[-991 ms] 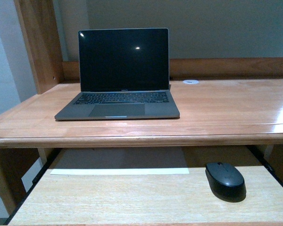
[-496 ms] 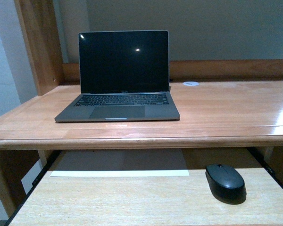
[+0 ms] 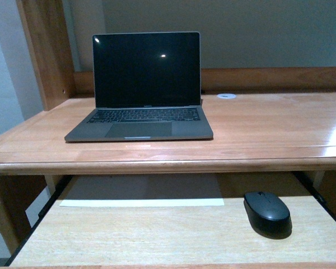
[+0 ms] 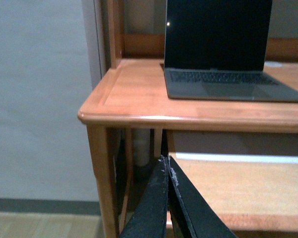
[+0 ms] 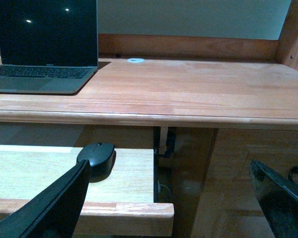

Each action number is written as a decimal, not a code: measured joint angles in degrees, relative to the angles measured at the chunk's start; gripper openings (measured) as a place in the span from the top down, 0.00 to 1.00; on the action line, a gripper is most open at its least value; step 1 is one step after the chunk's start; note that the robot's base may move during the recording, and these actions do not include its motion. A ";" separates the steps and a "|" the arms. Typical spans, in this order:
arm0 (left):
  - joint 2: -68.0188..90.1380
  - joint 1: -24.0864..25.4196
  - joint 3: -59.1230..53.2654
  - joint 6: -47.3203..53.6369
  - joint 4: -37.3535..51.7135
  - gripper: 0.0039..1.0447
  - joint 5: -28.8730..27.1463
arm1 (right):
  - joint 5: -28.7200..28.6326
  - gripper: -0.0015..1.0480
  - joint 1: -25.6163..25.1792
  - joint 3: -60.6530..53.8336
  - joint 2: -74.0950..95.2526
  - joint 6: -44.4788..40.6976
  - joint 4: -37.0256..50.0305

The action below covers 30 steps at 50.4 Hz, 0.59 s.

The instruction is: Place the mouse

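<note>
A thick wooden upright [image 3: 45, 50] with a glossy orange-brown grain stands at the far left. It rises from the bench [image 3: 269, 131], whose varnished top shines under the room light and ends in a rounded front lip. At four o'clock from the upright sits an open laptop [image 3: 140, 89], a matte grey rectangle with a dark screen that shows only one small spot of reflected light. At three o'clock from the laptop a small flat white disc [image 3: 226, 96] lies on the bench near the back rail.

Below the top is a pull-out shelf [image 3: 157, 238] of paler, duller wood, with a thin white strip [image 3: 140, 203] across its back. The mouse [image 3: 267, 213], a smooth matte black oval with a scroll wheel, lies flat on this shelf near its right end. It is between four and five o'clock from the laptop, and nothing touches it. Behind everything is a plain grey-green wall [image 3: 269, 33].

The left end effector [image 4: 166, 166] has black tapered fingers pressed together and holds nothing, hanging by the bench's left corner. The right end effector [image 5: 170, 168] has its black fingers spread wide and is empty, short of the mouse.
</note>
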 joint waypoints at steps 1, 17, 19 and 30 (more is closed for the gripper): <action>-1.01 0.00 0.00 0.00 -1.40 0.99 0.09 | 0.02 0.06 0.00 0.00 0.00 0.00 0.00; -5.29 -0.02 0.00 -0.09 -3.10 0.99 0.04 | 0.02 0.06 0.00 0.00 0.00 0.00 0.00; -5.29 -0.02 0.00 -0.09 -3.17 0.99 0.07 | 0.02 0.06 0.00 0.00 0.00 0.00 0.00; -5.29 -0.02 -0.02 -0.09 -3.10 0.70 0.07 | 0.31 0.06 0.48 0.04 0.83 -0.02 1.01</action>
